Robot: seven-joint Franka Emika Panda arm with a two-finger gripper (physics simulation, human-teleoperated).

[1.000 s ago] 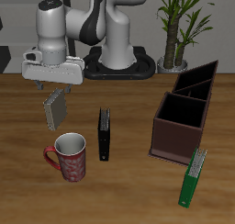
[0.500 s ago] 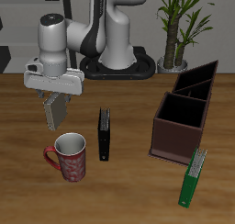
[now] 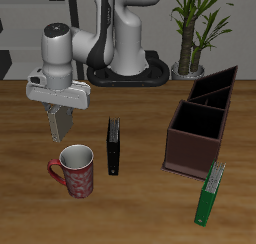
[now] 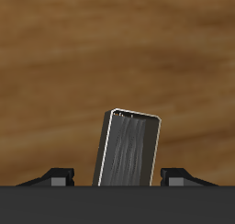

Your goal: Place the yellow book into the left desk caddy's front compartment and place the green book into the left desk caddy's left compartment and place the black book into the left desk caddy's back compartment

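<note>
Now the gripper hangs above the table with its jaws open over the yellow book, which still stands on the wood; in the wrist view the same book stands between the two fingers, its page edges facing the camera. Taking the exterior view as a clock face, the yellow book sits at about 9 o'clock, directly above a red mug at 8 o'clock, apart from it. Just beside the mug, near the centre, the black book lies on the table. The caddy stands at 3 o'clock, open-topped, its dividers showing. The green book lies at 4 o'clock, just in front of the caddy, nearer the table's front edge. Behind the caddy, at 1 o'clock, a plant stands next to the robot's base.
</note>
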